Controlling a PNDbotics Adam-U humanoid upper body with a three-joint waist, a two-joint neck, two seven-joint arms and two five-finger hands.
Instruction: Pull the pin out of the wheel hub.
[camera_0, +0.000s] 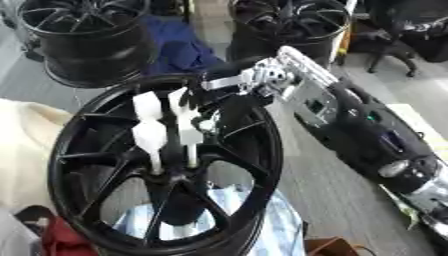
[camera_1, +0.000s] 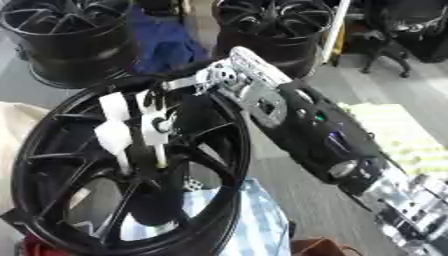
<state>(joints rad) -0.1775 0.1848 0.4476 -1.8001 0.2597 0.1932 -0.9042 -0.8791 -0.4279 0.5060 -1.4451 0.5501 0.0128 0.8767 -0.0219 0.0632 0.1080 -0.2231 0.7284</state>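
Wheel hub standing close; your right hand reaching in, fingers closing on white pin. Pull straight out next.

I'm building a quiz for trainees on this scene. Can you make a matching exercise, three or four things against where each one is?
Things:
1. large black spoked wheel hub
2. four white pins
3. robot's right hand
4. two spare black wheel rims

Places:
A. standing in the hub's centre
B. on the floor at the far edge
C. nearest the camera, filling the lower left
D. at the hub's upper rim, beside the pins

Pairs: 1-C, 2-A, 3-D, 4-B
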